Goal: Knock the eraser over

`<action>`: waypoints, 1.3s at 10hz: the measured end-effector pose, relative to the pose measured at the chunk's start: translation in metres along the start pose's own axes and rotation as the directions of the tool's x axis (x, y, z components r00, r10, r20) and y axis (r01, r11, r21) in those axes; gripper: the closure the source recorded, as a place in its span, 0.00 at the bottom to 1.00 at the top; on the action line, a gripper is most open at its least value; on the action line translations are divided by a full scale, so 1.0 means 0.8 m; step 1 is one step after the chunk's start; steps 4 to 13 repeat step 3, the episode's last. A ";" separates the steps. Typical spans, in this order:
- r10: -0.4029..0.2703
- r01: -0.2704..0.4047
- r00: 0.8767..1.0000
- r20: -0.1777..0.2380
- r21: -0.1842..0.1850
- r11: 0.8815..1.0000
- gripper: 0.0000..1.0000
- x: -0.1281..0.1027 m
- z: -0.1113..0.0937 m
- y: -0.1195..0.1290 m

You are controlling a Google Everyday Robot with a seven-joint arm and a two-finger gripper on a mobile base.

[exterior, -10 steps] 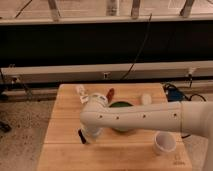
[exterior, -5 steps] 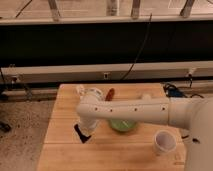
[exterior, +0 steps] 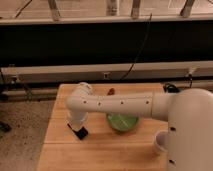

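My gripper (exterior: 77,131) is a dark shape low over the left part of the wooden table (exterior: 100,155), at the end of the white arm (exterior: 120,104) that reaches in from the right. I cannot pick out the eraser; the arm and its elbow cover the back left of the table.
A green bowl (exterior: 122,122) sits at the table's middle, partly under the arm. A white cup (exterior: 161,142) stands at the front right. A small reddish thing (exterior: 112,91) lies near the back edge. A dark wall with cables runs behind the table.
The arm has swung left, keeping the gripper low over the table's left side. It now covers small objects that showed at the back left a second ago.
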 end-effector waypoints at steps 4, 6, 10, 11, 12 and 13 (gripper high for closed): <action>0.012 -0.012 1.000 0.003 -0.003 1.000 1.00 -0.005 0.001 0.002; 0.012 -0.012 1.000 0.003 -0.003 1.000 1.00 -0.005 0.001 0.002; 0.012 -0.012 1.000 0.003 -0.003 1.000 1.00 -0.005 0.001 0.002; 0.012 -0.012 1.000 0.003 -0.003 1.000 1.00 -0.005 0.001 0.002; 0.012 -0.012 1.000 0.003 -0.003 1.000 1.00 -0.005 0.001 0.002; 0.012 -0.012 1.000 0.003 -0.003 1.000 1.00 -0.005 0.001 0.002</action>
